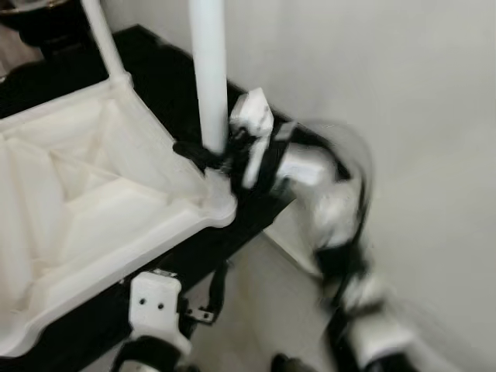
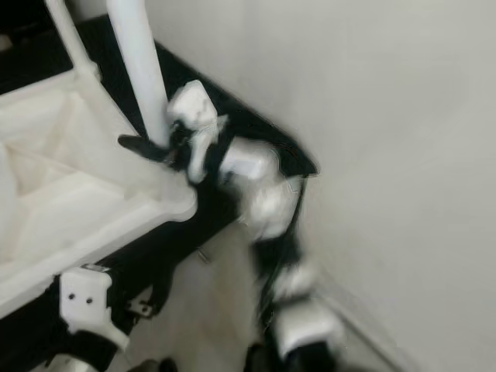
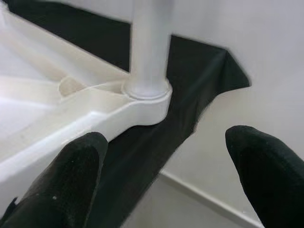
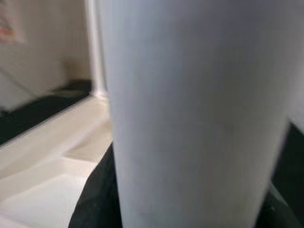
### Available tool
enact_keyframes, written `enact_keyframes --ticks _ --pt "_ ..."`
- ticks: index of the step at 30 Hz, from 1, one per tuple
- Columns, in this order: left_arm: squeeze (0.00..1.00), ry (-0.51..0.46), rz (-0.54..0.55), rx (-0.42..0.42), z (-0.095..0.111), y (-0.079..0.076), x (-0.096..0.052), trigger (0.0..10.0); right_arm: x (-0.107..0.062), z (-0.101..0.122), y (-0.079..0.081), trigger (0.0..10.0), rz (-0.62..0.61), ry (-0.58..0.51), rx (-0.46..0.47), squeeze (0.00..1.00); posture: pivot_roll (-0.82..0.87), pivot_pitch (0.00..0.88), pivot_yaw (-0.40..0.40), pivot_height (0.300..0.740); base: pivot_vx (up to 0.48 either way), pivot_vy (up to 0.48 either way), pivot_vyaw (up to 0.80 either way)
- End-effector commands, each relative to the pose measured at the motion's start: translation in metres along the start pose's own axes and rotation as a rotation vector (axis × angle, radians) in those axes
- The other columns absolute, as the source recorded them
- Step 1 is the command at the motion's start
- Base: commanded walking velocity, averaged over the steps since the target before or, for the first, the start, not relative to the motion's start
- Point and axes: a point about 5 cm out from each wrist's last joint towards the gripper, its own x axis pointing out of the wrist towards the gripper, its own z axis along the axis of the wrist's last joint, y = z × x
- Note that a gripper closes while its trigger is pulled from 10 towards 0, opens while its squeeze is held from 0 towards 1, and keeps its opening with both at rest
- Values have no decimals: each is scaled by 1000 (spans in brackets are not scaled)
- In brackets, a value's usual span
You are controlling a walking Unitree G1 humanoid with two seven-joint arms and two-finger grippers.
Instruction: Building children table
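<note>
Black fingers (image 1: 194, 152) of our right gripper (image 1: 208, 157) are clamped around the near white table leg (image 1: 209, 74), low down, just above the corner socket it stands in. Our right arm (image 1: 325, 194) reaches in from the right, blurred, its silver links bent beside the pale wall (image 1: 403, 93). From the right wrist, that leg (image 4: 199, 114) looms very close between the dark fingers.

Our upturned white tabletop (image 1: 85, 201) lies on the left, underside up, ribs showing, resting on a black mat (image 1: 159, 74) that runs along the wall. At its right near corner the leg stands upright in the socket; a second white leg (image 1: 102, 35) rises at the far corner.

Our left gripper (image 3: 175, 175) hangs low at the near edge, below the tabletop's rim, its two fingers (image 3: 71, 180) spread wide apart and holding nothing. Its wrist camera looks across and slightly down at the seated leg (image 3: 149, 47) and the corner (image 3: 142, 107). Its white wrist block (image 1: 155, 306) sits just beneath the tabletop's near edge.
</note>
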Motion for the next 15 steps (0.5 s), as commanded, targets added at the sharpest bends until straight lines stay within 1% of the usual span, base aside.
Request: enact_keyframes --ticks 1,2,3,4,6,7,8,10,12,13,14,15 --pt "0 24 8 8 -3 2 -2 10000 -10 -48 29 0 -67 173 137 0 4 256 5 740 0 0 0" --pt "0 23 11 12 -4 3 -1 10000 -2 -44 40 0 -14 149 122 0 9 241 8 740 0 0 0" --pt "0 23 11 12 -4 3 -1 10000 -2 -44 40 0 -14 149 122 0 9 241 8 740 0 0 0" --pt "0 23 12 15 -4 3 -1 10000 2 -41 46 0 19 132 109 0 9 241 8 740 0 0 0" --pt "0 21 16 17 -4 4 0 10000 12 -37 51 0 94 108 99 0 11 235 1 740 0 0 0" --pt "0 21 16 17 -4 4 0 10000 12 -37 51 0 94 108 99 0 11 235 1 740 0 0 0" --pt "0 19 18 18 -4 4 0 10000 16 -35 51 10000 119 97 102 0 15 237 -1 740 0 0 0" --pt "0 18 20 18 -4 4 0 10000 17 -33 50 10000 131 90 103 0 15 237 -1 740 0 0 0" --pt "0 16 23 19 -3 5 0 10000 15 -27 50 10000 147 77 112 0 22 239 -2 740 0 0 0" --pt "0 15 24 20 -3 4 0 10000 14 -22 45 10000 189 53 133 561 36 241 -1 740 0 0 0" --pt "0 15 24 20 -3 4 0 10000 14 -22 45 10000 189 53 133 561 36 241 -1 740 0 0 0" --pt "0 15 24 20 -3 4 0 10000 12 -18 42 10000 204 42 148 1000 36 241 -1 740 0 0 0"
